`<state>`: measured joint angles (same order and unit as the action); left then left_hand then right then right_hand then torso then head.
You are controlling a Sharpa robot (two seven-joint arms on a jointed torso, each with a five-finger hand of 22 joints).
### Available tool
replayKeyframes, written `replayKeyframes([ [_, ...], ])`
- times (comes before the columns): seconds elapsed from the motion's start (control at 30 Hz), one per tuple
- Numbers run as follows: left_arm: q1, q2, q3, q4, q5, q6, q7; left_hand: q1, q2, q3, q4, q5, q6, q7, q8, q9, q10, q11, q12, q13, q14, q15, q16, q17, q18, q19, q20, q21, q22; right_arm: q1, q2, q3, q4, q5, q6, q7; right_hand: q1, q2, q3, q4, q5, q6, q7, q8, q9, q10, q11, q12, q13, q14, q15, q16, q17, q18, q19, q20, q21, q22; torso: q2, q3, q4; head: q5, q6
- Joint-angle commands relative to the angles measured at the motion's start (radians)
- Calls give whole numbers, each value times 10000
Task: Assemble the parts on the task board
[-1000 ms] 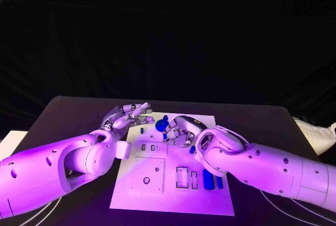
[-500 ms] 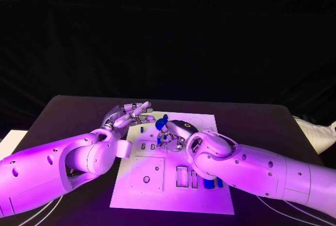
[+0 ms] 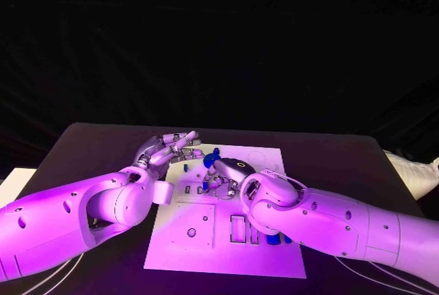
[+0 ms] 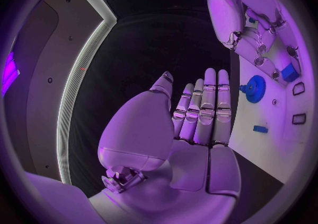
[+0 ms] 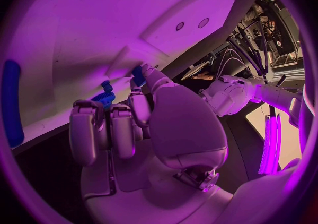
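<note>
Midway through an assembly job, the right robot hand (image 3: 231, 174) hovers low over the middle of the white task board (image 3: 265, 157) on the black bench (image 3: 91, 143), its fingertips pinching a small blue part (image 5: 138, 74) just above the board's surface. The right wrist view shows that piece held between thumb and a finger, with the other fingers curled in alongside, beside a raised block on the board.

The left robot hand (image 3: 167, 149) waits at the board's left edge, fingers straight, held side by side, and holding nothing, as the left wrist view (image 4: 199, 110) confirms.

A blue gear (image 4: 252, 87) stands on the board near the far end, apparently already seated on its post, though the angle leaves that uncertain. A small blue block (image 4: 260, 128) lies loose on the white surface near it, and blue cylinders (image 3: 275, 238) lie at the near right of the board, partly hidden by the right forearm. Several rectangular slots (image 3: 238, 230) near the front of the board are unfilled.

On this evidence the work is at an early to middle stage: perhaps one part placed, one in hand and about to be fitted, and at least the loose block and the cylinders yet to be inserted.
</note>
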<state>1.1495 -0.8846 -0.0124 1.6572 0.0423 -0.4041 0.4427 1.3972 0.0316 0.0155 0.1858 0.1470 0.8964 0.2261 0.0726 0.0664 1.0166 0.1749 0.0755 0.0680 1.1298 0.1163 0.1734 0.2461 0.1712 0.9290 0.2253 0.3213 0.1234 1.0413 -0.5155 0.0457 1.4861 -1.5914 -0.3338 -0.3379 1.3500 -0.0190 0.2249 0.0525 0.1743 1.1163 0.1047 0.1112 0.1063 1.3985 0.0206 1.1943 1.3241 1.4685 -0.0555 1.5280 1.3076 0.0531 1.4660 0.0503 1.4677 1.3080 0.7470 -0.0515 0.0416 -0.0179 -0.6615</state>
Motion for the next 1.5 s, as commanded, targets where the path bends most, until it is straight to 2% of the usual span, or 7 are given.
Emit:
replayKeyframes([
  [0.03, 7, 25, 5, -1, 3, 181, 79, -18, 110, 15, -45, -31, 23, 136, -34, -2, 13, 60, -66, 0, 0, 64, -54, 16, 115, 0, 63, -68, -9, -35, 25, -18, -37, -198, 357, -105, -33, 45, 3, 37, 39, 149, -97, 42, 177, 51, -91, 3, -244, 841, -25, -51, 1801, -50, 47, -25, -37, 309, -8, -4, -2, -15, -32],
  [0.37, 7, 31, 5, -8, 3, 177, 64, -18, 110, 15, -45, -31, 23, 136, -34, -2, 13, 60, -66, 0, 0, 64, -54, 16, 115, 0, 63, -68, -9, -77, -19, -30, 28, -321, 732, -252, -231, -197, -46, 48, 40, -42, -5, -99, 159, -45, -17, -179, -352, 824, 32, -101, 1726, -43, 27, 18, -65, 267, -3, 1, -3, 22, -139],
  [0.5, 7, 33, 5, -11, 3, 187, 49, -18, 110, 15, -45, -31, 23, 136, -34, -2, 13, 60, -66, 0, 0, 64, -54, 16, 115, 0, 63, -68, -9, -80, -44, -32, 58, -413, 839, -317, -192, -380, -58, -53, 18, -69, 12, -132, 163, -86, -3, -259, -401, 818, 47, -119, 1700, -38, 16, 37, -81, 244, -8, 0, -3, 16, -157],
  [0.67, 7, 37, 5, -20, 3, 198, 31, -18, 110, 15, -45, -31, 23, 136, -34, -2, 13, 60, -66, 0, 0, 64, -54, 16, 115, 0, 63, -68, -9, -85, -90, -33, 108, -458, 899, -393, -199, -451, -65, -79, 31, -80, 24, -148, 164, -97, 6, -284, -416, 815, 54, -127, 1689, -37, 13, 45, -85, 240, -7, 7, 3, -7, -183],
  [0.83, 7, 34, 4, -26, 3, 200, 23, -9, 116, 20, -58, -32, 24, 135, -35, -2, 9, 60, -71, -1, -1, 65, -69, 28, 115, 0, 64, -73, -15, -93, -113, -33, 152, -492, 910, -466, -271, -529, -85, -65, 71, -105, 48, -177, 163, -127, 26, -355, -462, 810, 70, -143, 1668, -32, 1, 58, -101, 213, -2, -2, -9, -6, -219],
  [1.17, 7, 31, 4, -27, 3, 173, 25, -11, 119, 21, -57, -32, 24, 135, -35, -2, 9, 61, -72, -1, -1, 65, -71, 30, 115, 0, 64, -73, -16, -95, -95, -35, 165, -617, 742, -699, -600, -756, -150, 123, 66, -584, 211, -450, 64, -621, 165, -1349, -1156, 757, 182, -286, 1465, -6, -71, 153, -192, 70, -10, -6, 0, -17, -200],
  [1.5, 7, 27, 4, -31, 3, 185, 13, -11, 119, 21, -57, -32, 24, 135, -35, -2, 9, 61, -72, -1, -1, 65, -71, 30, 115, 0, 64, -73, -16, -96, -78, -36, 189, -627, 197, -676, -940, -1058, -464, 490, -233, -1171, 334, -488, -47, -826, 289, -1687, -1439, 744, 296, -345, 1405, 12, -109, 260, -251, -10, -13, -4, 0, -12, -196],
])
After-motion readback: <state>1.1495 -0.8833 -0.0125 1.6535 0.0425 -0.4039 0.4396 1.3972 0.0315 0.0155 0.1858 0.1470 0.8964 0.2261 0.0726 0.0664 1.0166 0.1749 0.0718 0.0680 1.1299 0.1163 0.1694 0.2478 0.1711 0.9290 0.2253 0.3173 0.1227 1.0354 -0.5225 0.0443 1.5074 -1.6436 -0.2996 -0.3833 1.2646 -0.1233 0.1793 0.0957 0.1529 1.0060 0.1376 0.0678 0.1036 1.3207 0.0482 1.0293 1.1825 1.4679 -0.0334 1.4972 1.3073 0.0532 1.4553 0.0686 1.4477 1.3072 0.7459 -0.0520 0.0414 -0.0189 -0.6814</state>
